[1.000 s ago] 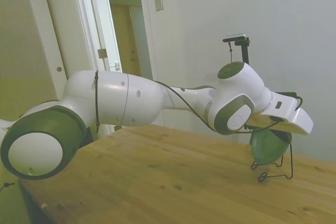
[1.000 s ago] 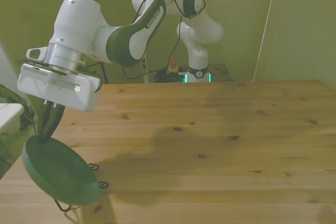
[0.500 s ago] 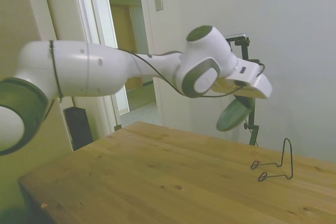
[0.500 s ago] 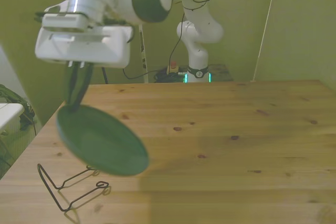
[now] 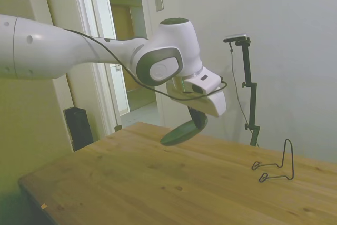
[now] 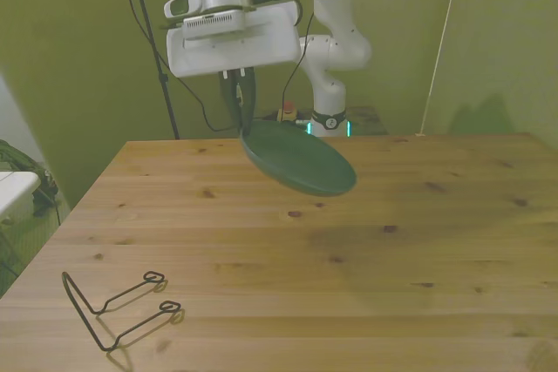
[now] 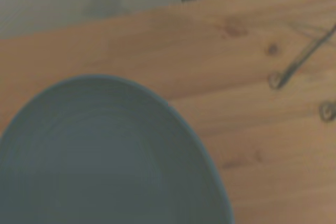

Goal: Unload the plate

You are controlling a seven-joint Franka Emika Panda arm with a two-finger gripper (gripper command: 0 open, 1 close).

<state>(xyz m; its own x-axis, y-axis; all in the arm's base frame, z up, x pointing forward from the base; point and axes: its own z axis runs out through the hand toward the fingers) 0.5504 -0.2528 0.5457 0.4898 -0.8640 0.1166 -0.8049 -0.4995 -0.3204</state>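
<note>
gripper (image 6: 239, 104): hangs in the air above the far half of the worktop, pointing down, nowhere near touching the wood.
jaws: pinched narrow on the rim of the plate, so they're holding it by one edge. only the dark fingers (image 5: 197, 116) show under the white hand, and i can't really make out a gap between them.
plate (image 6: 298, 157): dark green, round, shallow rim. it's up in the air, tilted, the gripped edge high and the rest sloping down and away from the fingers. in the side view (image 5: 180, 131) it reads almost edge-on, clear of the wood. the wrist view shows its inside up close (image 7: 100, 156), smooth and plain, a bit blurry.
worktop (image 6: 418, 250): light wood with knots. the plate's shadow sits on it just below the plate.
wire stand (image 6: 113, 307): thin black wire, standing near the near corner at the front view's left, well apart from the plate. side view has it (image 5: 278, 164) off toward the far end, upright loop with two little curled feet.
</note>
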